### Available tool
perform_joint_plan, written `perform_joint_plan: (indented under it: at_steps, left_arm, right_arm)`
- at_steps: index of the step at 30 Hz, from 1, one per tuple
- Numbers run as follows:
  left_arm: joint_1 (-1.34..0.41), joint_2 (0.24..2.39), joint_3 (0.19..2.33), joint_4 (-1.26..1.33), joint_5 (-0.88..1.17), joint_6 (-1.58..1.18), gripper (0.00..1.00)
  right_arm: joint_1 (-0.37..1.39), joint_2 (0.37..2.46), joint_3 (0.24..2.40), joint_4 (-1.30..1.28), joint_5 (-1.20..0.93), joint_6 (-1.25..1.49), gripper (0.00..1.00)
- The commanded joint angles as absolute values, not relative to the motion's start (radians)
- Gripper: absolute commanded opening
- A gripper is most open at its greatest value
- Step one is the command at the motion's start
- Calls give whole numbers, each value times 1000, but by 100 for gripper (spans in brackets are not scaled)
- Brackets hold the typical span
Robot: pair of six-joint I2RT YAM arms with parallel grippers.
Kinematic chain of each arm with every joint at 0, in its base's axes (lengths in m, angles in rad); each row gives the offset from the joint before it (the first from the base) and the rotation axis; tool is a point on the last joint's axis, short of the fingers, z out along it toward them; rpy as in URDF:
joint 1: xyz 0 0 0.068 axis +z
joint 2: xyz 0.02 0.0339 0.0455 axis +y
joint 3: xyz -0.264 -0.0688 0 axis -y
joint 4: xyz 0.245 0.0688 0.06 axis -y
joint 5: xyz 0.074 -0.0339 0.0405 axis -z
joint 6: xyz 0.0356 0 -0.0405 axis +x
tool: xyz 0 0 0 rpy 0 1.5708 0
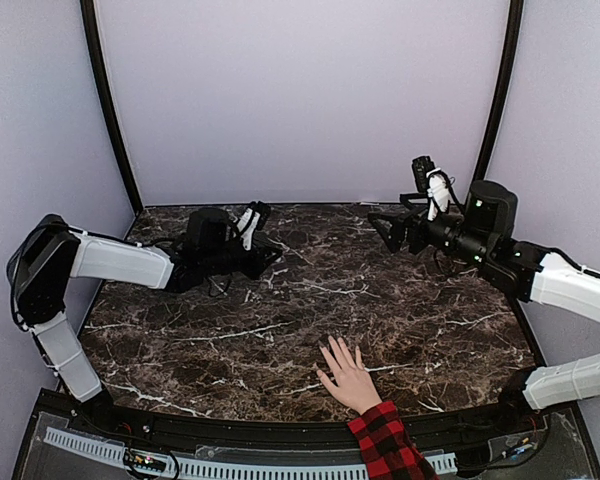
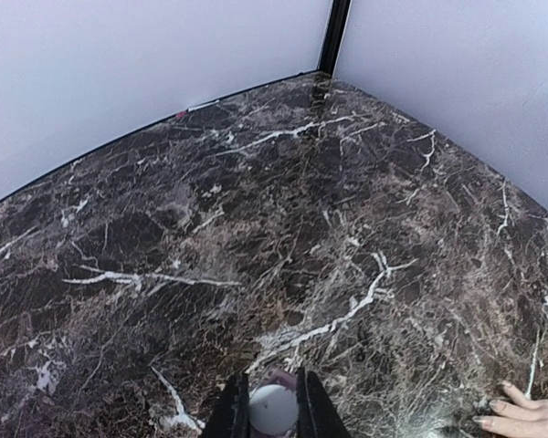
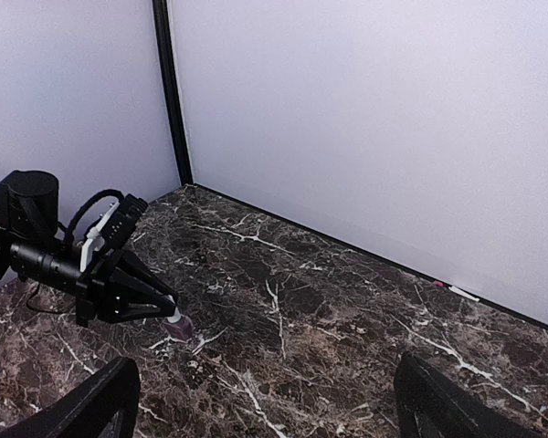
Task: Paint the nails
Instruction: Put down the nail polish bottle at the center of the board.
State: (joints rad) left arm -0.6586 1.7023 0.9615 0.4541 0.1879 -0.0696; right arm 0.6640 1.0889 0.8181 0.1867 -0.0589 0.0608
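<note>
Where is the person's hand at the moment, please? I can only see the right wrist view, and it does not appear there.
Observer: The hand lies palm down at the near edge of the table, a little right of centre, fingers spread, with a plaid sleeve at the wrist.
Operator: Thank you. How does my right gripper stand relative to it?
Observer: The right gripper is open toward the far side of the table, pointing left, well apart from the hand.
Operator: And is the left gripper any nearer?
Observer: No. The left gripper is also toward the far side, left of centre, shut on a small bottle and clear of the hand.
</note>
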Motion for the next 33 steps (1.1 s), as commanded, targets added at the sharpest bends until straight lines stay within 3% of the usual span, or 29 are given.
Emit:
perform_joint_plan:
  at_steps: [1,25,29,33]
  left_arm:
    - [-662,1741,942,604,151,-45,0]
    - [-680,1928,955,661,67,-13,6]
    - [-682,1937,955,662,66,-9,12]
    - [-684,1937,953,655,67,-9,27]
  right_arm:
    - [656,1074,802,248,-54,71,99]
    - [655,1107,810,250,-66,75,99]
    - [655,1109,810,250,-65,75,99]
    - [655,1112,813,248,-66,75,99]
